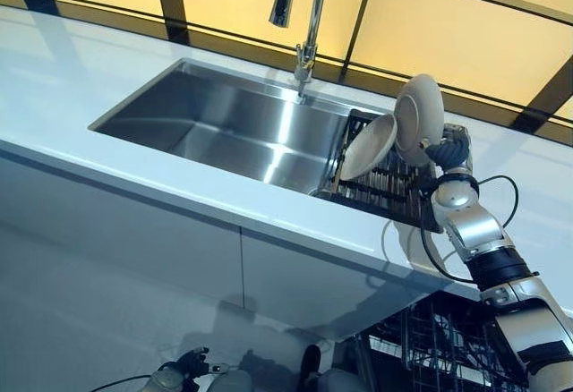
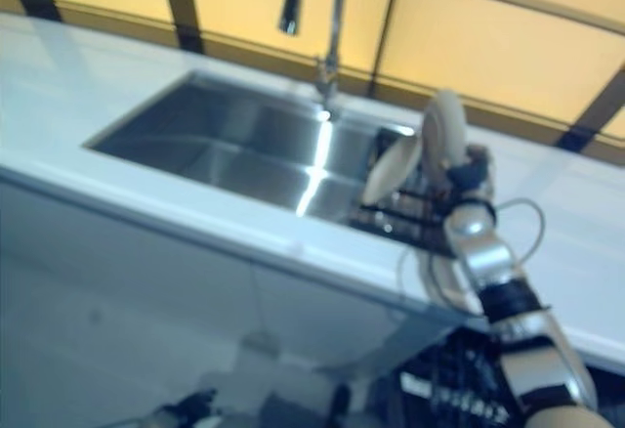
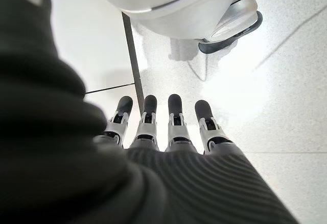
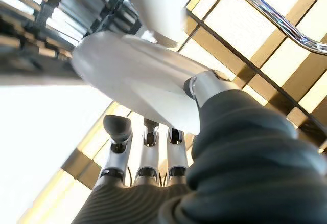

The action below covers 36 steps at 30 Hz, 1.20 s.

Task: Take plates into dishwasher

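We are reaching our right arm up from beside the sink [image 1: 224, 128], the forearm rising steeply toward the black dish rack [image 1: 385, 186] that sits at the sink's right end. Our right hand [image 1: 448, 152] is sitting above that rack, and it is holding a white plate [image 1: 419, 116] nearly upright on its edge; in the right wrist view the thumb [image 4: 204, 88] is pressing on the plate's face while the fingers [image 4: 118, 132] are extending behind it, so the plate is pinched between them. The held plate is hanging over the rack, clear of the counter [image 1: 81, 79] around the sink.

A second plate [image 1: 369, 146] is leaning tilted in the rack, on the sink side of the held one and just beside it; we cannot tell whether the two are touching. The tap [image 1: 304, 16] is standing behind the sink's far rim.

Below the counter, under the rack end of the sink, the wire basket of the open dishwasher [image 1: 448, 343] is showing.

Our left hand [image 3: 163, 127] is hanging low, well below the sink, with its fingers straight and relaxed over the pale floor [image 3: 286, 101], holding nothing.
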{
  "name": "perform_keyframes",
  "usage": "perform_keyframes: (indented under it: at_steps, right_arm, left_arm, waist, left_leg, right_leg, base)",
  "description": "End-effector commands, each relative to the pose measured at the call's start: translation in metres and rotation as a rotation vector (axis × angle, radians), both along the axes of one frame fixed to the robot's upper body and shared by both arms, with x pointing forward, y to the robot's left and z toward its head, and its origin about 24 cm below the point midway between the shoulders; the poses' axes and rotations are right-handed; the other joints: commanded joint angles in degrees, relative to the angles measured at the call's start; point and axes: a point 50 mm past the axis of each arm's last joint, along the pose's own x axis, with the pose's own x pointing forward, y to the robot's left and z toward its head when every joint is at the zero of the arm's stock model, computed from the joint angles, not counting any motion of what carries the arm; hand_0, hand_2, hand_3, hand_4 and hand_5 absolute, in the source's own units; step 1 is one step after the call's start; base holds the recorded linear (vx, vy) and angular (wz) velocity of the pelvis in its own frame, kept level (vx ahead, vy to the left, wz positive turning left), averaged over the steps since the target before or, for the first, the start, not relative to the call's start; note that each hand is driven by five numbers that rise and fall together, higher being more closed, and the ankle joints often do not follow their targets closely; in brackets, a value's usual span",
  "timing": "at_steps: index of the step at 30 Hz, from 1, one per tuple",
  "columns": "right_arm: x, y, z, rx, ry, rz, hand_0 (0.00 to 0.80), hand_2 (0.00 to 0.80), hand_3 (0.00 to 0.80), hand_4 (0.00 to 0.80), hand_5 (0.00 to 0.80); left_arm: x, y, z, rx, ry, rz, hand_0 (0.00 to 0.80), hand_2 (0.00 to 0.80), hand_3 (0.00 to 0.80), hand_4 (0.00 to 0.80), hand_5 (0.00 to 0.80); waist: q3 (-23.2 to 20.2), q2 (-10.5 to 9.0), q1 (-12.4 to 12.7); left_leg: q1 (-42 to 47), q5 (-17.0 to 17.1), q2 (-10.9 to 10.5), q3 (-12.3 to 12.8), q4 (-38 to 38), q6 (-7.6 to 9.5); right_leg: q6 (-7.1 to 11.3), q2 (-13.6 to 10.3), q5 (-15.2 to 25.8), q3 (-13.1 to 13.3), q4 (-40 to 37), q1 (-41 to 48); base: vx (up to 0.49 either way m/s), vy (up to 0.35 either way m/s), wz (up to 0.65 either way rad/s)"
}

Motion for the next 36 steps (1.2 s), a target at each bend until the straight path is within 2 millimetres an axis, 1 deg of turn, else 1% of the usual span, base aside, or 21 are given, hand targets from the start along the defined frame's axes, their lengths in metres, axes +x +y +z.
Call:
perform_keyframes:
  at_steps: [1,6,13,17,21,24,27,30,33,34,35,36]
  right_arm:
    - [-0.005,-0.015,0.058,-0.104,-0.221,0.005,0.8,0.8,0.8,0.8,0.8]
    - [-0.006,-0.016,0.058,-0.113,-0.22,0.021,0.8,0.8,0.8,0.8,0.8]
    - [-0.006,-0.014,0.054,-0.072,-0.204,0.064,0.8,0.8,0.8,0.8,0.8]
    - [-0.003,-0.007,0.051,-0.037,-0.192,0.112,0.8,0.8,0.8,0.8,0.8]
    - [-0.001,0.003,0.048,0.042,-0.176,0.182,0.8,0.8,0.8,0.8,0.8]
    - [0.0,0.011,0.049,0.055,-0.19,0.221,0.8,0.8,0.8,0.8,0.8]
    - [-0.002,0.015,0.052,-0.005,-0.213,0.226,0.8,0.8,0.8,0.8,0.8]
    - [-0.01,0.017,0.069,-0.207,-0.285,0.218,0.8,0.8,0.8,0.8,0.8]
    - [-0.018,0.014,0.084,-0.325,-0.348,0.203,0.8,0.8,0.8,0.8,0.8]
    - [-0.025,0.009,0.094,-0.39,-0.389,0.185,0.8,0.8,0.8,0.8,0.8]
    - [-0.03,0.006,0.1,-0.43,-0.415,0.173,0.8,0.8,0.8,0.8,0.8]
    - [-0.032,0.004,0.103,-0.44,-0.426,0.168,0.8,0.8,0.8,0.8,0.8]
  left_arm:
    - [-0.018,-0.009,-0.007,-0.016,0.05,-0.056,0.0,0.0,0.0,0.0,0.0]
    - [-0.018,-0.008,-0.007,-0.012,0.054,-0.055,0.0,0.0,0.0,0.0,0.0]
    - [-0.021,-0.005,-0.007,0.0,0.062,-0.047,0.0,0.0,0.0,0.0,0.0]
    - [-0.022,-0.006,-0.008,-0.002,0.06,-0.038,0.0,0.0,0.0,0.0,0.0]
    - [-0.022,-0.006,-0.008,-0.002,0.061,-0.032,0.0,0.0,0.0,0.0,0.0]
    - [-0.022,-0.007,-0.009,-0.004,0.062,-0.028,0.0,0.0,0.0,0.0,0.0]
    - [-0.022,-0.008,-0.009,-0.008,0.06,-0.025,0.0,0.0,0.0,0.0,0.0]
    - [-0.025,-0.009,-0.01,-0.016,0.053,-0.003,0.0,0.0,0.0,0.0,0.0]
    - [-0.028,-0.009,-0.01,-0.019,0.048,0.012,0.0,0.0,0.0,0.0,0.0]
    - [-0.029,-0.008,-0.01,-0.023,0.045,0.022,0.0,0.0,0.0,0.0,0.0]
    - [-0.03,-0.008,-0.01,-0.025,0.044,0.027,0.0,0.0,0.0,0.0,0.0]
    - [-0.031,-0.008,-0.01,-0.025,0.044,0.03,0.0,0.0,0.0,0.0,0.0]
  waist:
    - [-0.8,2.46,0.9]
    - [-1.1,2.34,0.8]
    - [-1.2,2.05,1.0]
    - [-1.1,2.27,1.2]
    - [-1.3,2.33,1.2]
    - [-1.4,2.36,1.1]
    - [-1.5,2.31,0.8]
    - [-2.0,2.3,0.3]
    - [-2.4,2.18,-0.2]
    - [-2.8,2.12,-0.7]
    - [-3.0,2.08,-0.9]
    - [-3.1,2.07,-1.1]
  left_leg:
    - [7.2,7.3,-4.3,1.4,-22.4,7.2]
    - [7.5,7.3,-4.4,1.4,-23.1,7.23]
    - [7.6,7.0,-4.6,1.2,-22.7,7.23]
    - [7.8,7.0,-4.7,1.6,-22.8,6.99]
    - [7.8,7.0,-4.7,2.0,-22.8,6.84]
    - [8.0,7.0,-4.7,2.3,-23.1,6.77]
    - [8.2,7.1,-4.7,2.4,-23.4,6.73]
    - [8.5,7.1,-4.6,2.9,-23.6,6.75]
    - [8.4,6.9,-4.5,3.4,-23.5,6.69]
    - [8.5,6.9,-4.4,3.5,-23.7,6.64]
    - [8.5,6.9,-4.4,3.6,-23.8,6.62]
    - [8.5,6.9,-4.4,3.7,-23.9,6.6]
  right_leg:
    - [4.04,2.1,-1.7,0.4,3.1,0.3]
    - [4.1,2.2,-1.6,0.5,2.6,0.5]
    - [4.16,2.5,-1.1,0.6,1.3,0.7]
    - [4.35,2.4,-0.3,0.2,0.3,0.8]
    - [4.45,2.4,0.2,0.0,-0.5,0.7]
    - [4.37,2.5,0.3,-0.1,-0.6,0.7]
    - [4.3,2.6,0.1,0.0,-0.5,0.8]
    - [4.16,2.9,-0.7,0.4,-0.7,1.0]
    - [4.06,3.0,-1.1,0.8,-0.7,1.1]
    - [4.01,3.1,-1.4,1.2,-0.7,1.2]
    - [3.98,3.1,-1.4,1.5,-0.7,1.2]
    - [3.96,3.2,-1.4,1.6,-0.6,1.2]
  base:
    - [-0.043,0.018,-0.04]
    - [-0.04,0.019,-0.06]
    - [-0.014,0.008,0.04]
    - [-0.014,0.006,-0.03]
    - [-0.023,0.004,-0.19]
    - [-0.023,-0.005,-0.16]
    - [-0.024,-0.01,-0.05]
    - [-0.025,-0.002,0.0]
    - [-0.017,0.018,-0.02]
    - [-0.025,0.049,0.0]
    - [-0.025,0.055,-0.02]
    - [-0.023,0.059,-0.06]
